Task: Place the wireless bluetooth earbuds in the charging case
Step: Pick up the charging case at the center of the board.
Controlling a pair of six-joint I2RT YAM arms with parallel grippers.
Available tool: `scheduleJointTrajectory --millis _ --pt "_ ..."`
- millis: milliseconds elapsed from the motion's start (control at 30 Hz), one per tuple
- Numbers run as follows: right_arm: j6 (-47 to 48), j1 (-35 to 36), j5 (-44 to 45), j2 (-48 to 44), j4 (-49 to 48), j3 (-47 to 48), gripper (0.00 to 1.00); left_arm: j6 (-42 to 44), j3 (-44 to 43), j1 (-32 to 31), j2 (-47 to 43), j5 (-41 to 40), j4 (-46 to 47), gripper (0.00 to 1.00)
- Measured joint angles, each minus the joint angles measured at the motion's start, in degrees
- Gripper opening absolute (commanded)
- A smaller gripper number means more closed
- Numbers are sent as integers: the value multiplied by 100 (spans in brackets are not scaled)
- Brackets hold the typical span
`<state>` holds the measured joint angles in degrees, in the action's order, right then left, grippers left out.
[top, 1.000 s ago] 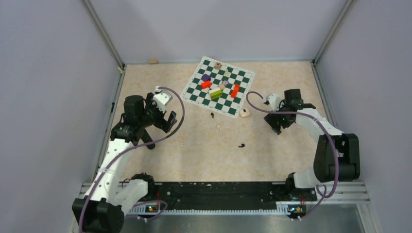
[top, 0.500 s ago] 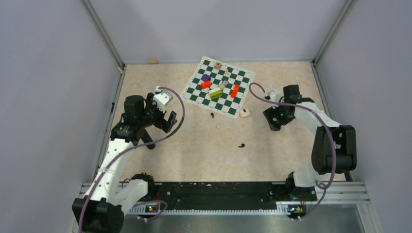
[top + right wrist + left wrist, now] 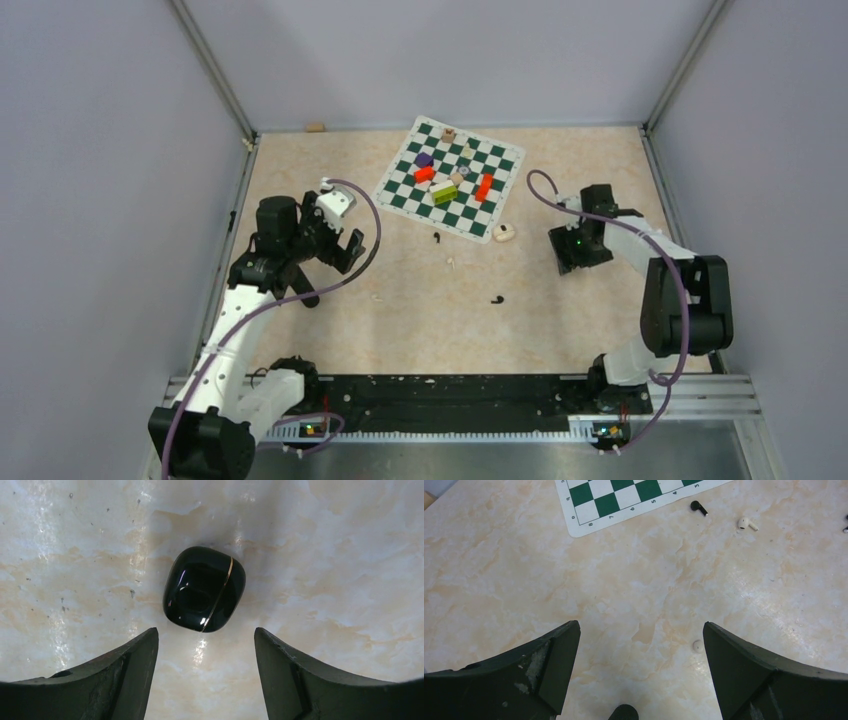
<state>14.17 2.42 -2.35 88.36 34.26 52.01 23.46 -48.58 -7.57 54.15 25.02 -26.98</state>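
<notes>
The charging case (image 3: 204, 588), a glossy black pod with a thin gold seam, lies shut on the marbled table. It sits just beyond the fingertips of my right gripper (image 3: 206, 635), which is open and touches nothing; the top view hides the case under that gripper (image 3: 572, 262). One black earbud (image 3: 437, 237) (image 3: 697, 507) lies near the chessboard's front edge. The other earbud (image 3: 497, 298) lies mid-table, nearer the arms. My left gripper (image 3: 338, 246) (image 3: 641, 627) hangs wide open over bare table at the left, far from both.
A green-and-white chessboard (image 3: 410, 190) with several coloured blocks lies at the back centre. A small white case (image 3: 504, 232) rests by its front corner. A white earbud (image 3: 746, 524) and a tiny white tip (image 3: 697, 646) lie on the table. Walls close in on both sides.
My right gripper has turned and come down a little, over the charging case, with its jaws narrowing. The left arm has not moved.
</notes>
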Motion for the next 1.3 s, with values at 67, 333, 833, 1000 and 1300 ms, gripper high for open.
scheduleJointTrajectory --millis 67,333,833,1000,1300 --pt "-107 0 20 37 -61 0 69 0 0 0 0 -2 -2 99" --pt "-393 0 17 313 -177 15 59 -4 0 -2 0 -33 -2 99" --pt "-560 2 63 334 -343 20 49 -66 0 -4 0 -39 0 99" --pt "-577 48 83 354 -376 46 56 -68 0 -4 0 -39 0 99" --pt "-592 149 197 389 -540 63 51 -68 0 -4 0 -42 0 99"
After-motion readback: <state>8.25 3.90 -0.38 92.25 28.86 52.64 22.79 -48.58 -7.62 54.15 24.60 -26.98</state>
